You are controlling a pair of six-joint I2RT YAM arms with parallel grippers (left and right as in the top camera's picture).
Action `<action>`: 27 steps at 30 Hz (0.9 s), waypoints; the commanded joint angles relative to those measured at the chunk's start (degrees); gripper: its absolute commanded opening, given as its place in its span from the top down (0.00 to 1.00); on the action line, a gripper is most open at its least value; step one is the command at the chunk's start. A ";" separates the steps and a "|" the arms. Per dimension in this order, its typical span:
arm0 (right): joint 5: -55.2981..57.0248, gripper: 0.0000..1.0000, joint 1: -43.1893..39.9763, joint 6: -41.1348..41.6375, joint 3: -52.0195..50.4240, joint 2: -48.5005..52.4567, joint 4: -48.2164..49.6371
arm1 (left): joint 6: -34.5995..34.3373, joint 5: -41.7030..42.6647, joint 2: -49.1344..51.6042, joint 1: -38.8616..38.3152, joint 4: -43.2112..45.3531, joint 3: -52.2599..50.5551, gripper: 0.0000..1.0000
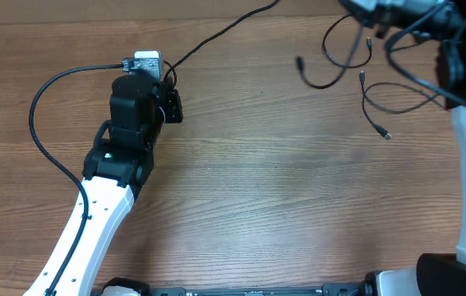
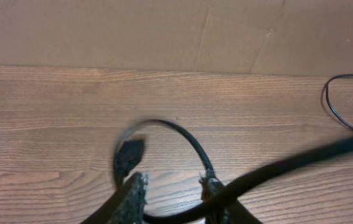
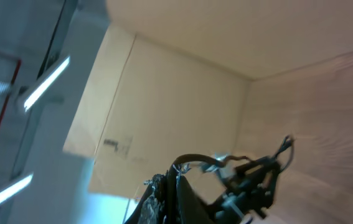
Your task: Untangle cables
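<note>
The bench (image 1: 282, 214) lay bare from its centre out to 6 o'clock, giving a gripper wide passage. Loose cables (image 1: 364, 90) cluttered the 1 to 2 o'clock corner, and one strand (image 1: 216, 35) crossed from 10 toward 12 o'clock.

Wood-grain table (image 1: 298, 205) — thin black cables (image 1: 323, 85) sprawl far right; long strand (image 1: 216, 37) crosses far middle.

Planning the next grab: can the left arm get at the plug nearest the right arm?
Maybe, at a long stretch: bare table lies between the left hand and the plug, nothing blocking.
</note>
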 commanded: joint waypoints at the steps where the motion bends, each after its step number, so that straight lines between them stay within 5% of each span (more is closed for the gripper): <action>1: 2.91 0.96 -3.82 -3.63 1.11 -0.94 -1.09 | -0.83 -0.57 0.33 0.28 -0.39 1.03 0.63; 19: 20.09 0.96 -11.13 -14.60 1.11 -0.92 -18.45 | -0.81 5.66 -0.92 0.28 1.29 1.03 0.59; 27: 39.89 0.96 -11.13 -14.73 1.11 -0.92 -26.29 | -0.79 5.66 -1.22 0.28 1.22 1.03 0.59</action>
